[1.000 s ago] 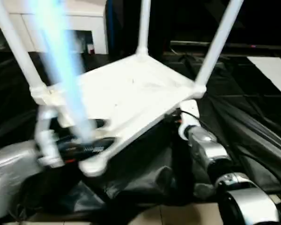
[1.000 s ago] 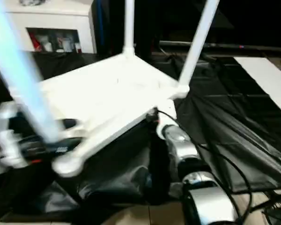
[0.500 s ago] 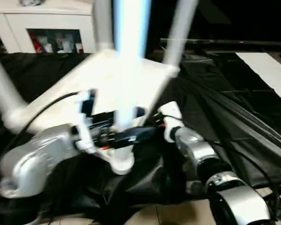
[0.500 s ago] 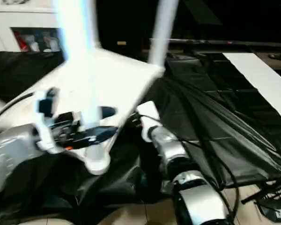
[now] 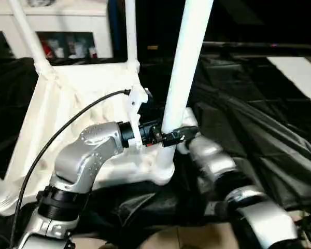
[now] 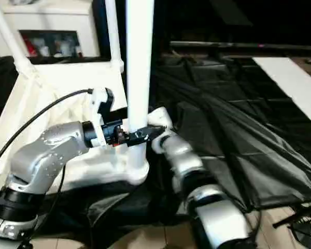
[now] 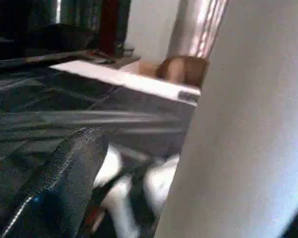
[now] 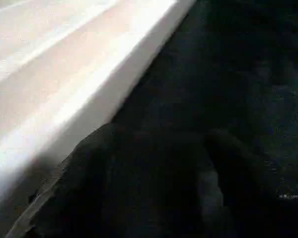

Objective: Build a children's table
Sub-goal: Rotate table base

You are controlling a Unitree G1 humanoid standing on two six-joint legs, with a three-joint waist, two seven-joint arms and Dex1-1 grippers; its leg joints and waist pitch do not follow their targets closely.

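Black sheeting [image 5: 259,140]; left tool [image 5: 172,136] seemingly around table leg [image 5: 182,67].

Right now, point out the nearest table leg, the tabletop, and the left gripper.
nearest table leg [image 5: 184,62], left eye view, on its shaft.
tabletop [image 5: 67,104], left eye view, on its ribbed underside.
left gripper [image 5: 182,134], left eye view, at its fingers by the leg.

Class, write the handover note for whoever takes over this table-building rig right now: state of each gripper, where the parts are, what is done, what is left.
Left gripper: fingers either side of the near white tapered tube leg, just above its socket.
Right gripper: hidden behind that leg, at the edge of the white plastic tabletop; grip cannot be judged.
Parts: tabletop upside down, tilted, on black sheeting; near leg and two far legs upright in corner sockets.
Left: confirm the fourth leg, check seating, turn upright.
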